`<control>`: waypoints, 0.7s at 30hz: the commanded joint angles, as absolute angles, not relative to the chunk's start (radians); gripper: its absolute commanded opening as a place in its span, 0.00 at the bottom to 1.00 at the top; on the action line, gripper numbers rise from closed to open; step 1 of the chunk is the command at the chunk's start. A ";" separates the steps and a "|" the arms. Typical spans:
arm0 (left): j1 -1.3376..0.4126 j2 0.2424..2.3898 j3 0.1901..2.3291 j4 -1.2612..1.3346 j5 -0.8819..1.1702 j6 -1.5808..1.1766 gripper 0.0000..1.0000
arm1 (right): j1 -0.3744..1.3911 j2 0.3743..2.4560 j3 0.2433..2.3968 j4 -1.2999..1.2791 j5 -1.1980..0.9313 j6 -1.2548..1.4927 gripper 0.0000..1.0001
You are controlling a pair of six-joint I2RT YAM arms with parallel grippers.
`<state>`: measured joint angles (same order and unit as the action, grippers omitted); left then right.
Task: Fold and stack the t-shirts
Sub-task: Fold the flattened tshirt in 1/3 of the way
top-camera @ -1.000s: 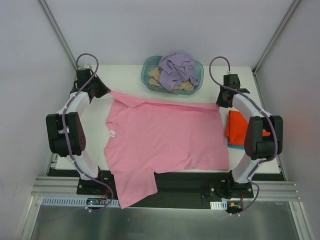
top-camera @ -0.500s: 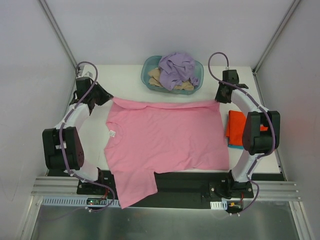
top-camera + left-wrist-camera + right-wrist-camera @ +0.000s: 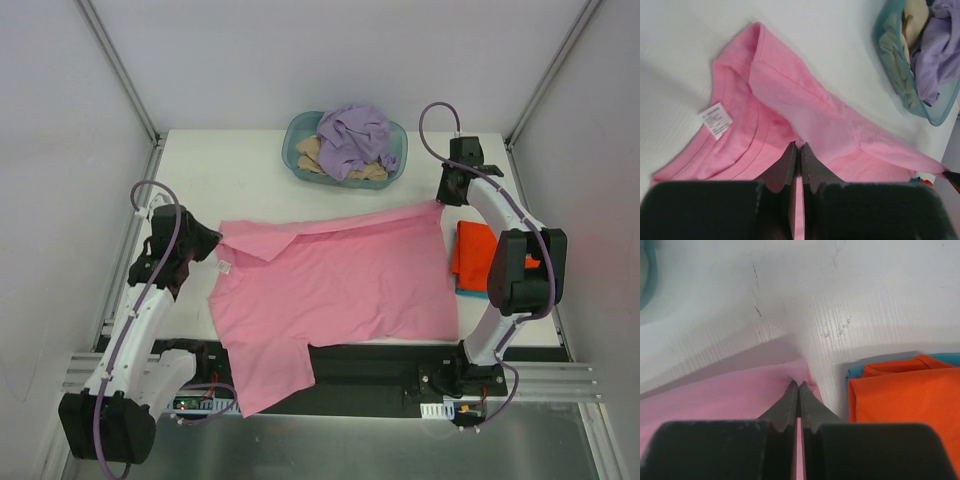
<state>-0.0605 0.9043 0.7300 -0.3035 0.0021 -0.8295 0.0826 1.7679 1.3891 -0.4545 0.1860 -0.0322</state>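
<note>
We saw that both our arms were built alike: the left arm [image 3: 135, 325] and the right arm [image 3: 497, 205] had smooth white links joined by bulky black motor housings [image 3: 100, 425]. A lavender-purple cable [image 3: 150, 183] looped off each wrist and ran along the links to the base [image 3: 460, 380], a black block on a black plate. The left gripper [image 3: 796, 145] and the right gripper [image 3: 799, 384] carried dark, matte fingers [image 3: 789, 162], wedge-shaped and tapering to thin tips, set in a broad black body that we saw only as a blur.

Pink t-shirt [image 3: 340, 290], far edge partly folded
</note>
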 commanded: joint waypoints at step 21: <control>-0.140 0.673 0.604 -0.704 0.029 -1.029 0.00 | 0.058 1.675 1.365 -0.546 0.222 -0.092 0.03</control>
